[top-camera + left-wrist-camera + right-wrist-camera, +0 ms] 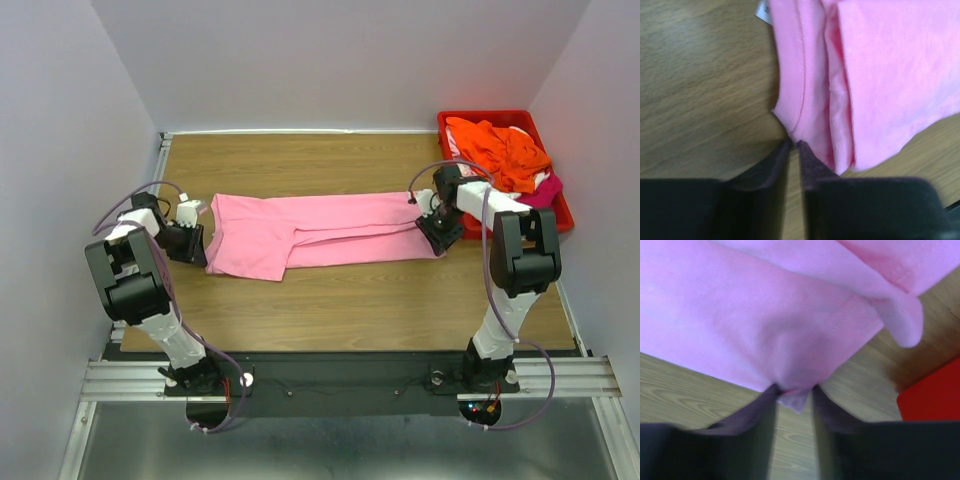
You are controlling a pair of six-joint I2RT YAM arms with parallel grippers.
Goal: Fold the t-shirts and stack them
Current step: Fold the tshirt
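Light, floppy pink t-shirt [330, 232], best pinched at corners. Left gripper [794, 145] barely apart by the collar [801, 75], right gripper [792, 392] a bit apart around the hem [795, 402].

My left arm [135, 280], right arm [520, 255]: black joints, white shells | purple-grey cables [485, 250] looping off each | fingers [765, 172] black, tapered.
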